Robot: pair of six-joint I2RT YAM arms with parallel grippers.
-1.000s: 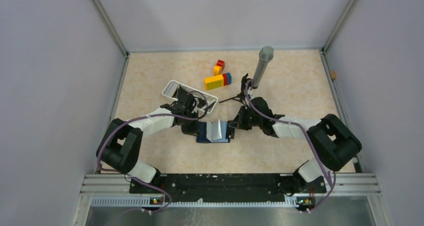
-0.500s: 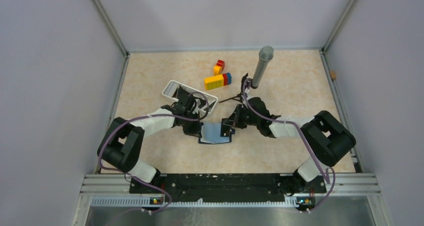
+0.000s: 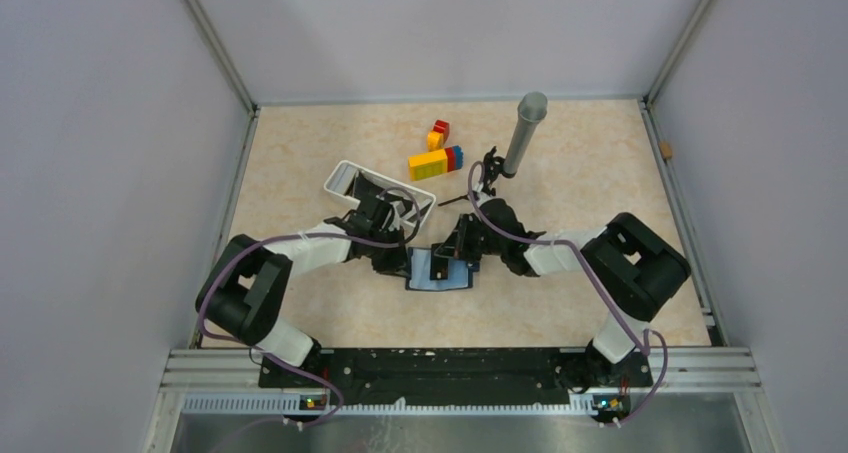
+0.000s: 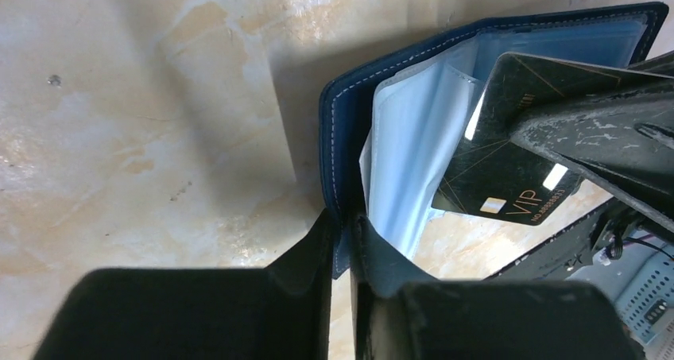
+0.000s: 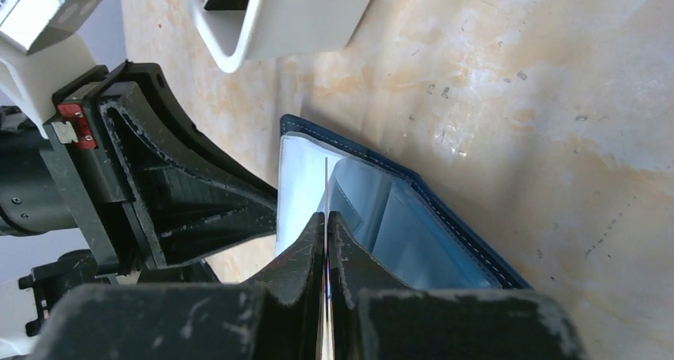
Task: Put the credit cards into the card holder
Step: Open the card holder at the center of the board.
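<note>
Clearly midway: the right tool (image 5: 326, 231) is clamping one black credit card (image 4: 509, 157) edge-on between closed fingers, poising it over the open card holder (image 3: 440, 271), which is lying on the table (image 3: 580, 163) between both arms. The card's corner is hovering at the clear sleeves and is seemingly not yet sitting in a pocket, so insertion is waiting to be done. The left tool (image 4: 343, 231) is loosening slightly at the holder's navy cover edge, propping it open. The card is looking rigid and glossy, with fine gold lines and "VIP" lettering. The holder is showing a stitched, leather-like cover and floppy translucent sleeves. Whether more cards are waiting in the white tray (image 3: 333, 178), I cannot tell.
</note>
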